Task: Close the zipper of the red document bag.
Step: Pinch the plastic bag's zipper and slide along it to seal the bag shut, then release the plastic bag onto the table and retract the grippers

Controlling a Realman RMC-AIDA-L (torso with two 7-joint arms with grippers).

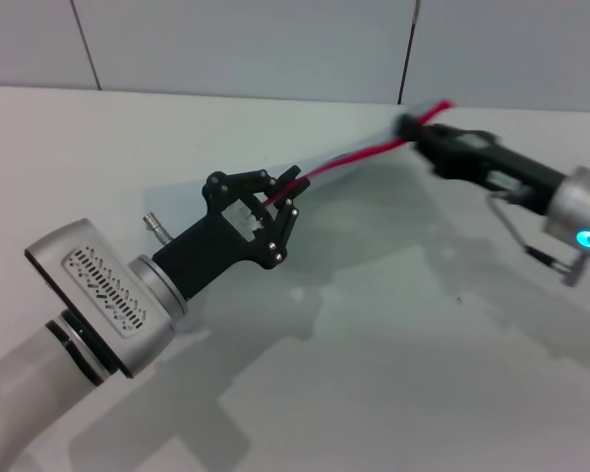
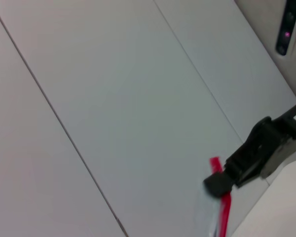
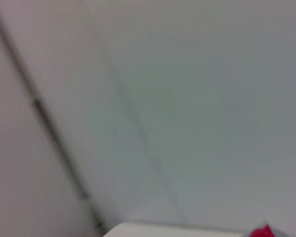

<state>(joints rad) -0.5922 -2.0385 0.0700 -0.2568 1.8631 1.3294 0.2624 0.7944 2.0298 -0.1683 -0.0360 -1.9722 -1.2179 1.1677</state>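
A white table (image 1: 393, 374) is filling most of the head view, its matte top catching soft light and carrying grey shadows. Behind it a pale grey panelled wall (image 1: 246, 44) is standing, with thin dark seams (image 1: 409, 49) running down between the panels. In the left wrist view the same wall (image 2: 113, 98) is showing slanted seams, and a dark device with a small pink light (image 2: 287, 34) is sitting in one corner.

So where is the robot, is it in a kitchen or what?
Probably a lab or test room, not a kitchen: a plain white table, a bare panelled wall, and only the red document bag held between the left gripper and right gripper.
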